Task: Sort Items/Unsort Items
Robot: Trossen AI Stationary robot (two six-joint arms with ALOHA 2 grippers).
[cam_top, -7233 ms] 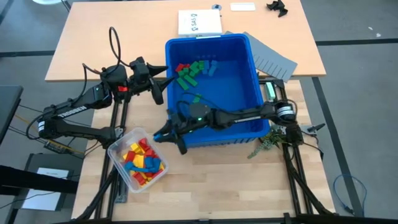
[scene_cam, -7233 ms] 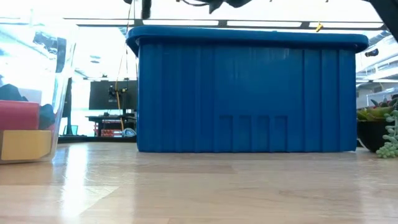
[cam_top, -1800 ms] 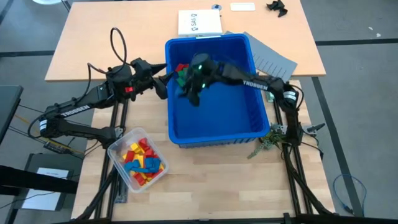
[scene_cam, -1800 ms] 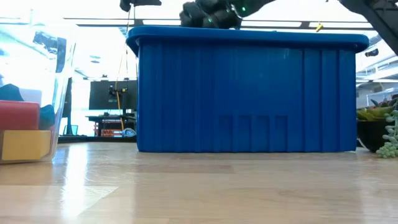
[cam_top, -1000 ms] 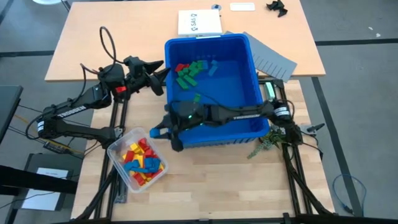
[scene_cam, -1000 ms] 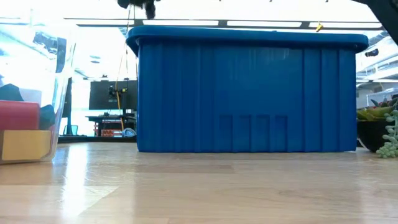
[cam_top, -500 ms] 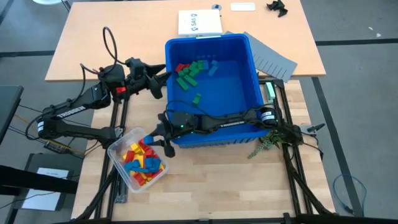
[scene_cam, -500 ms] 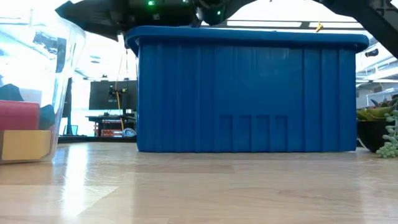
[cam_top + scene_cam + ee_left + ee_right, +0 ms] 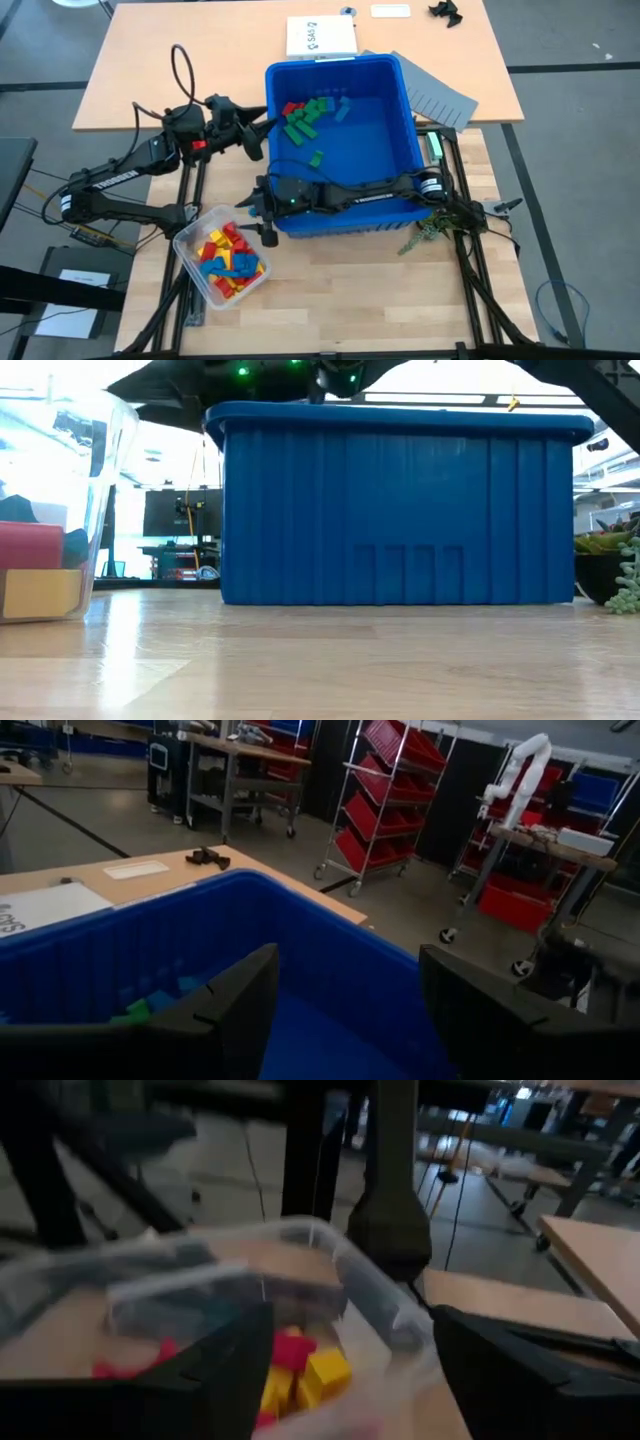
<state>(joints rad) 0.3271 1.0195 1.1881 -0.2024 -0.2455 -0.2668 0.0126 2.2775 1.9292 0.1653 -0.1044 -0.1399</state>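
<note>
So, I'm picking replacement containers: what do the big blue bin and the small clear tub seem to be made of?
The big blue bin looks like rigid opaque moulded plastic with a slight sheen; the low view shows vertical ribs on its wall. The small clear tub looks like thin transparent plastic, since the coloured blocks show through its wall.

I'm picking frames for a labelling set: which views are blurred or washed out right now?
Right wrist view: smeared by motion blur, the clear tub and blocks soft. Low view: bright backlight washes out the room behind the blue bin; glare streaks the tabletop. High view: evenly lit and sharp. Left wrist view: near fingers dark, bin interior dim.
</note>
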